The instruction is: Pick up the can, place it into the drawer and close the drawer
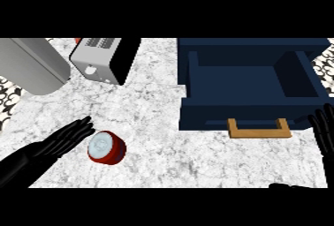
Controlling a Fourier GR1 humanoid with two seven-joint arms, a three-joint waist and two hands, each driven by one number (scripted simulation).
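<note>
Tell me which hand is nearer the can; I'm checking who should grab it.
Left. The left hand lies open just beside the can, on its left; the right hand rests far off, past the drawer.

No readable text, seemingly, on anything.

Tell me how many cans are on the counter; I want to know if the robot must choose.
1: a red can lies on the marble counter beside the left hand, left of the open drawer.
</note>
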